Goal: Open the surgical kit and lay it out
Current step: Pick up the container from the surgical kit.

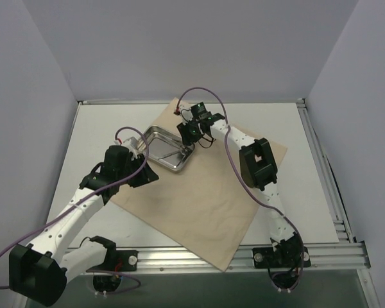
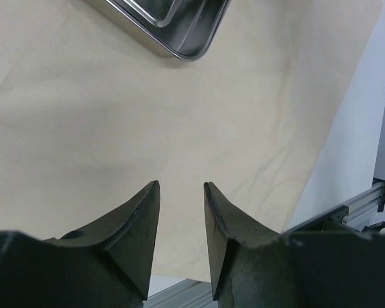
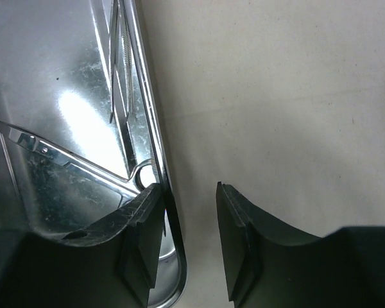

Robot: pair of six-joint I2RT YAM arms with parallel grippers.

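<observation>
The surgical kit's beige wrap sheet [image 1: 205,205] lies spread flat as a large square. On its far part sits the shiny steel tray [image 1: 162,149], holding thin scissors [image 3: 51,154] and tweezers [image 3: 119,64]. My right gripper [image 1: 189,136] stands at the tray's right end. Its jaws are apart and straddle the tray rim [image 3: 155,128], one finger inside the tray and the other over the cloth [image 3: 187,186]. My left gripper [image 1: 149,172] hovers over the sheet just left of the tray, open, with nothing between its fingers [image 2: 181,184]. The tray's corner [image 2: 179,32] shows beyond it.
The sheet's near corner reaches over the aluminium rail [image 1: 199,256] at the table's front edge. White table surface [image 1: 102,128] borders the sheet on both sides, with grey walls around. In the left wrist view, a rail end [image 2: 366,199] shows past the sheet's edge.
</observation>
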